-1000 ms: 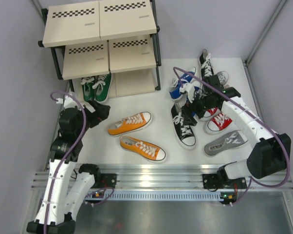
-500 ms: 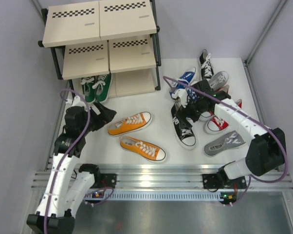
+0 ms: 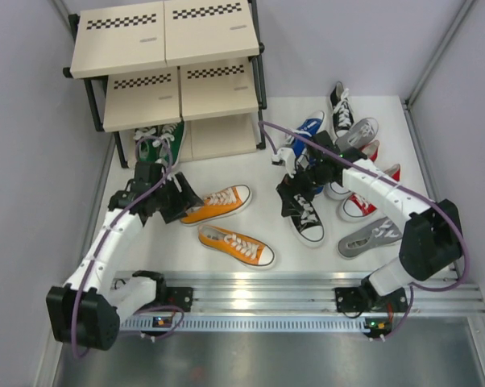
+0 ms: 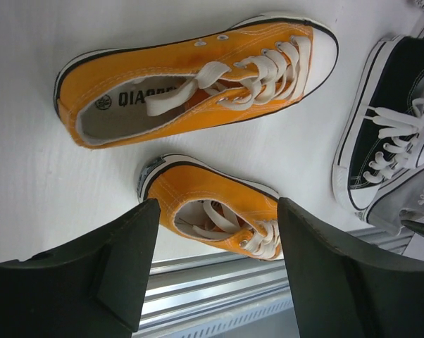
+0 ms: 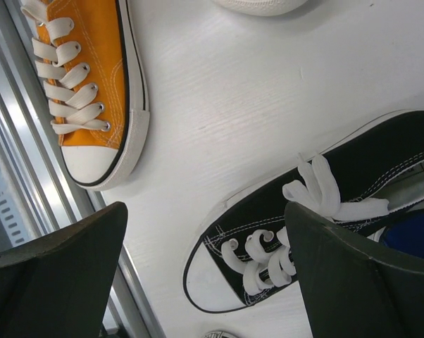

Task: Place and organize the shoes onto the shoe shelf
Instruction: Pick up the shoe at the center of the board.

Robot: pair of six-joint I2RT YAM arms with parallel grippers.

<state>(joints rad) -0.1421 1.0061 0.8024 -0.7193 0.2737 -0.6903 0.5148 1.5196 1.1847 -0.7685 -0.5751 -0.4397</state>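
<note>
Currently, open and empty, my left end effector [image 4: 217, 211] faces the orange shoes [image 4: 198, 77] and my right end effector [image 5: 205, 211] a black shoe [image 5: 353, 169], ready for pickup.

The top camera looks down from high up on the whole table [image 3: 267, 161], with the shelf [image 3: 166, 32] at the far end. Each wrist camera looks down from close, between its own fingers [image 4: 325, 274]. All three see the orange shoe [image 3: 235, 245] by the rail [image 3: 267, 286].
</note>
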